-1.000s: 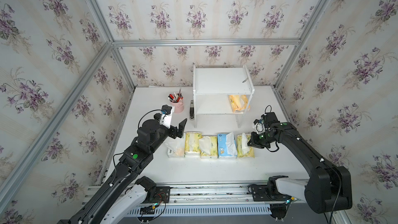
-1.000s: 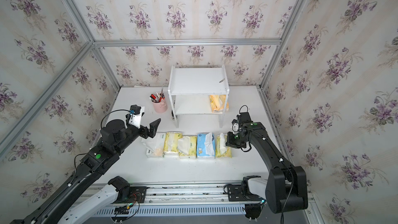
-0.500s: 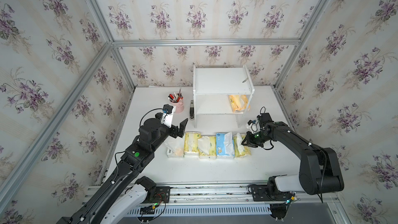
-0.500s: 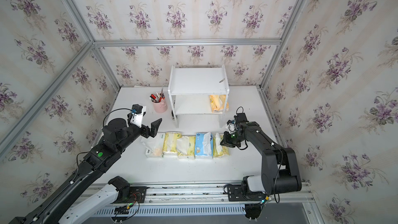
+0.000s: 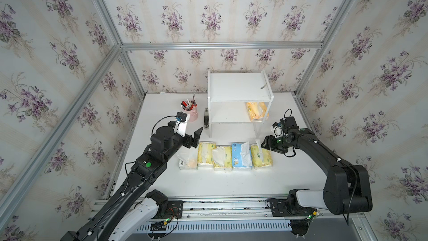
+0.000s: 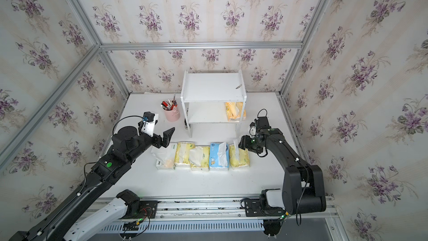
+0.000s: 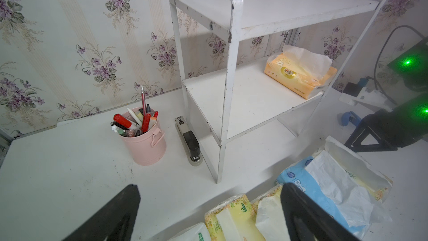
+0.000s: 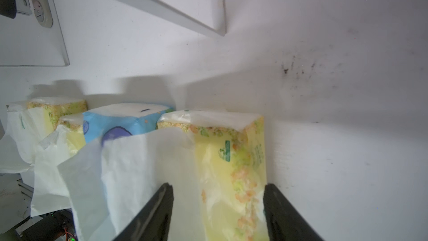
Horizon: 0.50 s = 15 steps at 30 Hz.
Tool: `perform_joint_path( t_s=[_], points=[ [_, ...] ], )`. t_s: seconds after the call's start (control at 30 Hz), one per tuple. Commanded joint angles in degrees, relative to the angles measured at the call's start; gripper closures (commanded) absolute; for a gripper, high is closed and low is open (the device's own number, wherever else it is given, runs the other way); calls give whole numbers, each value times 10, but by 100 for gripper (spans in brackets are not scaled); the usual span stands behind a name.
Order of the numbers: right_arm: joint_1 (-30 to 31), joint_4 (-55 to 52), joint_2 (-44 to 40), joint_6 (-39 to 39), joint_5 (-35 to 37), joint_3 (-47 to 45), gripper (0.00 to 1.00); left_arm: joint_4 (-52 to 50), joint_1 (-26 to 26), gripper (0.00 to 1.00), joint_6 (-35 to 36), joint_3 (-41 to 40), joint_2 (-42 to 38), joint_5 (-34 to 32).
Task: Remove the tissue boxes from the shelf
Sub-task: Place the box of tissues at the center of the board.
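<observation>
Your left hand (image 5: pixel 193 140) hangs above the desk (image 5: pixel 208 181) near the left end of the row of packs, its jaws spread wide with nothing between them. Behind it stand the pink pen cup (image 5: pixel 191 114) and a stapler (image 5: pixel 206 119) (the stapler lies just beside the shelf's left leg). The row runs rightward, side against side: the white pack (image 5: pixel 186 162), a yellow pack (image 5: pixel 205 155), a second yellow pack (image 5: pixel 222 159), the blue pack (image 5: pixel 240 158) and a third yellow pack (image 5: pixel 262 158), all on the desk in front of the shelf (image 5: pixel 238 86). The orange pack (image 5: pixel 256 111) lies on the shelf's lower board, at its right end. Your right hand (image 8: pixel 217 187) sits low over the third yellow pack, jaws parted astride it: one over the loose tissue, one at the pack's outer edge, clamping nothing.
</observation>
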Motion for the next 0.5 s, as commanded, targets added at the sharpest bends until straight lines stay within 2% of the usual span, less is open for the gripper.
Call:
perform_joint_path(
  t_s=[0.0, 0.13, 0.33, 0.47],
  points=[
    [-5, -15, -8, 25, 64, 5, 34, 15, 2, 2, 1, 7, 1, 1],
    [-7, -15, -7, 33, 77, -9, 28, 16, 4, 2, 0, 6, 2, 5],
    [-6, -4, -40, 43, 104, -5, 29, 24, 6, 2, -6, 4, 7, 10],
    [-8, 8, -85, 43, 122, 26, 29, 29, 5, 2, -27, 10, 18, 48]
  ],
)
